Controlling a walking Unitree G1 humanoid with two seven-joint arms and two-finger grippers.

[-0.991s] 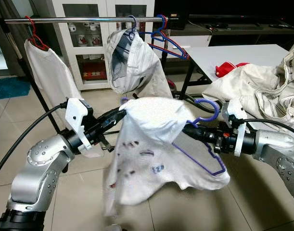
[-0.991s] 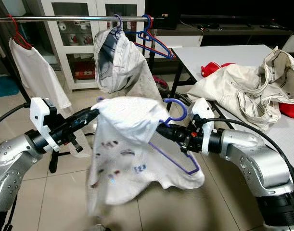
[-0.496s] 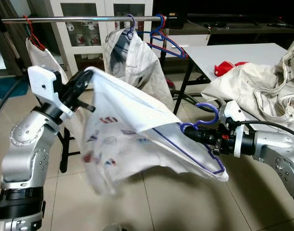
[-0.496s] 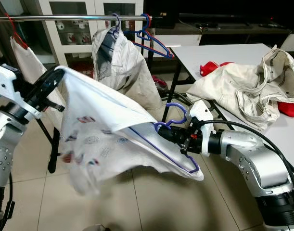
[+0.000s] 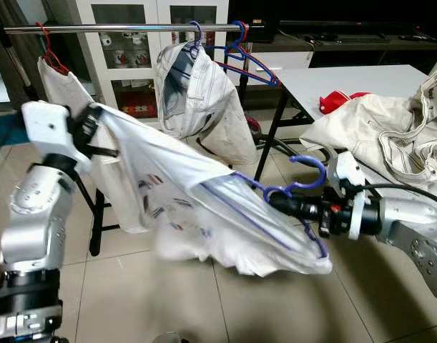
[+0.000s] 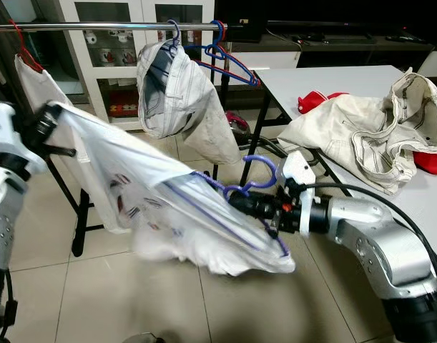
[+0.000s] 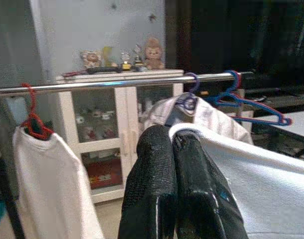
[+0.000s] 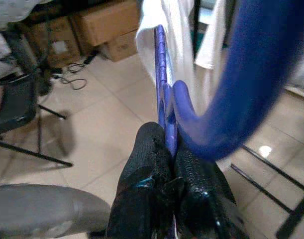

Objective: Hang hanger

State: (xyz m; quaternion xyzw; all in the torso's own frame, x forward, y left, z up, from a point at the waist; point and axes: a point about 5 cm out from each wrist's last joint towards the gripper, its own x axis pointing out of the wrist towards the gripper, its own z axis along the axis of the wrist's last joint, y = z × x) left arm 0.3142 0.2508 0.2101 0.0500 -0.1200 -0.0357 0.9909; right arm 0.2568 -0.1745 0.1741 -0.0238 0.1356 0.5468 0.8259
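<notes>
While your right gripper keeps its jaws clamped on the blue hanger just below the hook, your left gripper has its jaws pinched shut on a corner of the white shirt, which stretches between the arms. You are still pulling the shirt onto the hanger, well short of the rail. Next, I'd judge: finish working the shirt onto the hanger.
</notes>
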